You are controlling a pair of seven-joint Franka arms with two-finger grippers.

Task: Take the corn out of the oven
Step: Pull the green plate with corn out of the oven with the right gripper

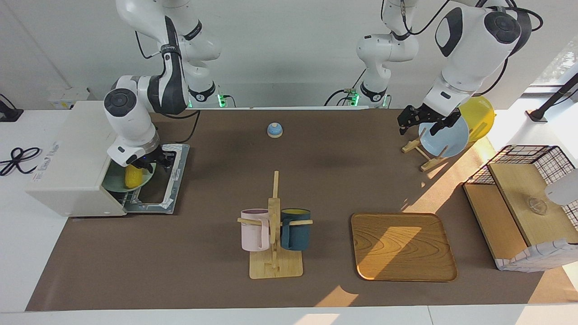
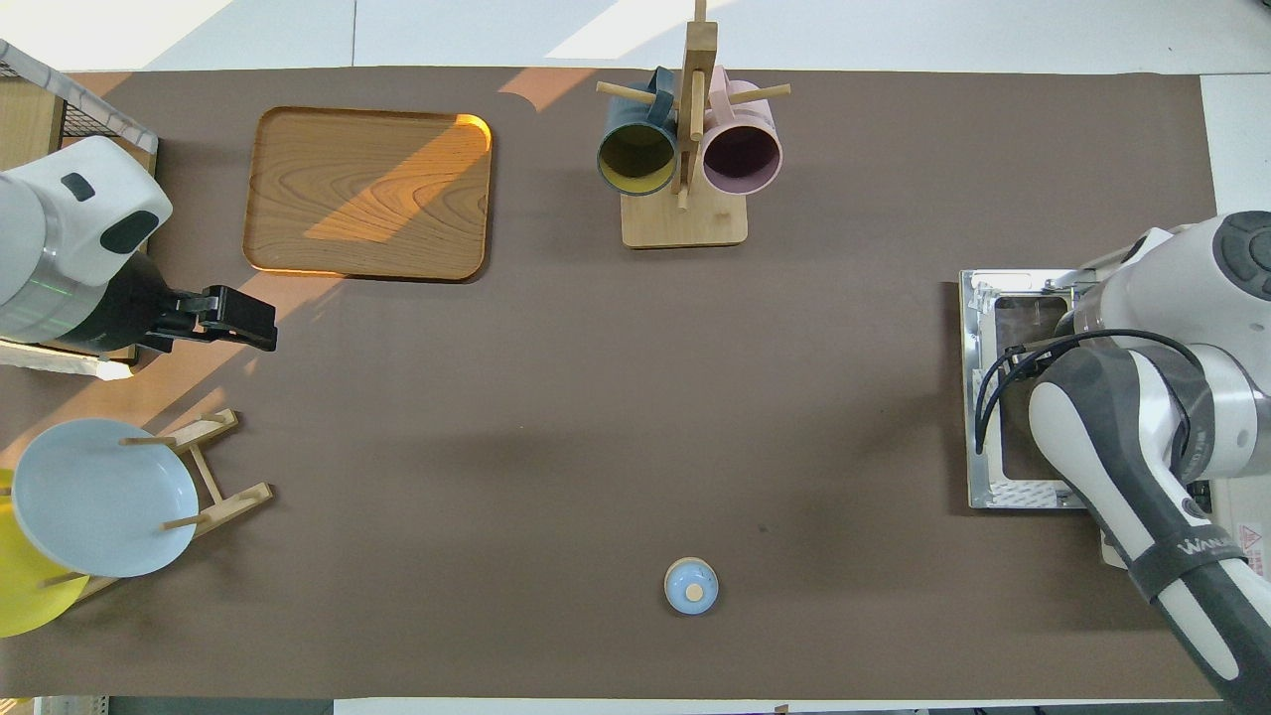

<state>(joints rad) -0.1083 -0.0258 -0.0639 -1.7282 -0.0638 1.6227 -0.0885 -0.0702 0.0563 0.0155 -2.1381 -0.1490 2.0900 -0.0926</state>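
Reaching into the mouth of the oven (image 1: pixel 67 158), the right gripper (image 1: pixel 143 166) sits beside the yellow corn (image 1: pixel 133 176), its fingers at the outer rim of the plate under it; whether they actually pinch the rim I cannot tell, since the wrist hides the fingertips in the facing view and the arm covers them from above. The corn lies on a pale green plate (image 1: pixel 113 183) resting on the wire rack at the oven's opening, just inside the box. The oven door (image 1: pixel 169 180) is folded down flat on the table in front of it, its glass panel showing the brown mat beneath. The oven stands at the right arm's end of the table. At the other end, the left gripper (image 1: pixel 422 123) hangs in the air beside the plate rack (image 1: pixel 422 155), its fingers spread apart and holding nothing; the arm waits there. A light blue plate (image 1: pixel 447 140) and a yellow plate (image 1: pixel 478 117) stand on edge in that rack. Out from there sit a wooden tray (image 1: pixel 402 246) and, at the table's edge, a wire basket (image 1: pixel 533 158) over a wooden shelf. A mug stand (image 1: pixel 274 225) with a pink mug (image 1: pixel 254 230) and a dark blue mug (image 1: pixel 295 230) stands mid-table, and a small blue knobbed lid (image 1: pixel 274 130) lies nearer to the robots.
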